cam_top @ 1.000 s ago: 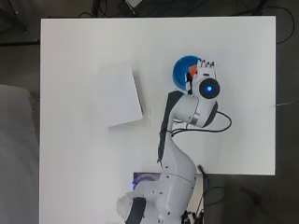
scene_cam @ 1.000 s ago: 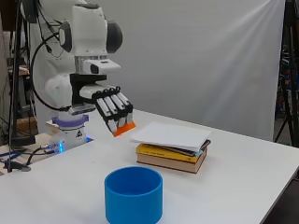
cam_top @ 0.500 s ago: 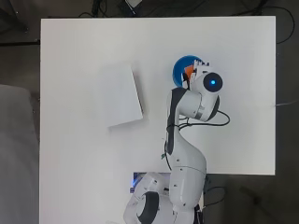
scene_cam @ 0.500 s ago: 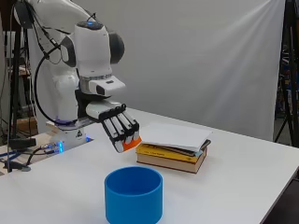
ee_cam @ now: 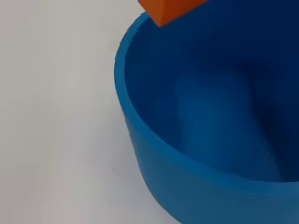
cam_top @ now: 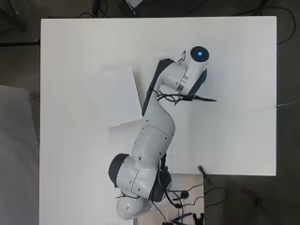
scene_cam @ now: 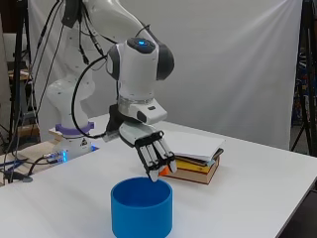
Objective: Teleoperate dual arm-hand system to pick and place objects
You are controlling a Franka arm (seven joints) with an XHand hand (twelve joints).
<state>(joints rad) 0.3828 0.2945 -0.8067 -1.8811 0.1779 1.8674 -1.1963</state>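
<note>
A blue cup [scene_cam: 142,208] stands on the white table near its front edge. My hand [scene_cam: 155,155] hangs fingers-down just above the cup's far rim, shut on a small orange block [scene_cam: 164,170] that peeks out behind the fingertips. In the wrist view a corner of the orange block [ee_cam: 167,10] sits over the rim of the blue cup [ee_cam: 154,154], whose inside shows nothing in it. In the overhead view the arm's end covers both cup and hand.
A stack of books [scene_cam: 194,155] topped by a white one lies just behind the cup; from above the stack of books [cam_top: 117,96] is left of the arm. The white table [cam_top: 239,126] stretches bare to the right.
The arm has swung and lowered the hand with the orange block, from beside the cup, down to just over the cup's rim. It now hides the cup from above.
</note>
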